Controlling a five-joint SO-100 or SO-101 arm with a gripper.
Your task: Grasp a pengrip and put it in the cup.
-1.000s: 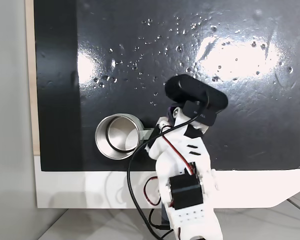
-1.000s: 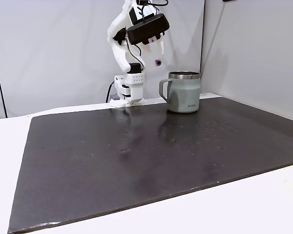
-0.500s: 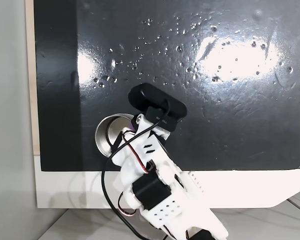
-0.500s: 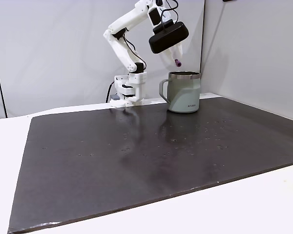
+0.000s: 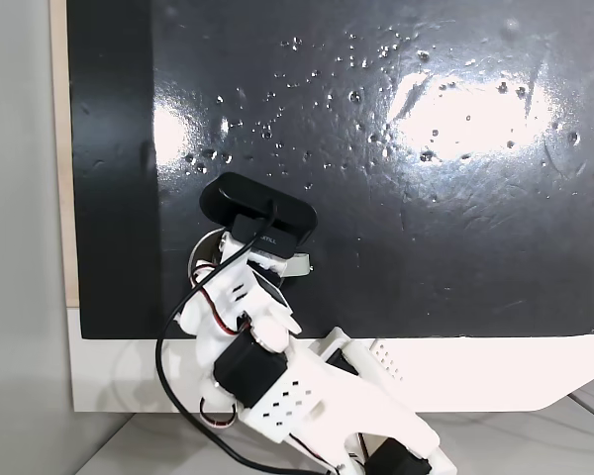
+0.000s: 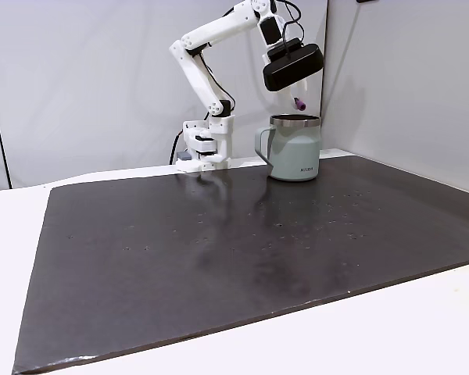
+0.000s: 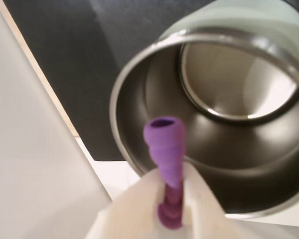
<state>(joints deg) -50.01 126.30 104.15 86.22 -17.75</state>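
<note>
Wrist view: the white gripper (image 7: 172, 186) clenches the purple ribbed pengrip (image 7: 165, 149) between its two fingers, the tube's open end pointing out over the shiny steel mouth of the cup (image 7: 139, 89), which stands on the dark mat (image 7: 79, 59). In a fixed view from the side, the pengrip (image 6: 298, 102) hangs just above the rim of the grey-green cup (image 6: 295, 152), near the arm's base (image 6: 206, 148) at the mat's far edge

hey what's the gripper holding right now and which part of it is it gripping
The gripper holds the small purple ribbed pengrip, pinched by its upper end between the white fingers; its open lower end sticks out over the round steel cup.
</note>
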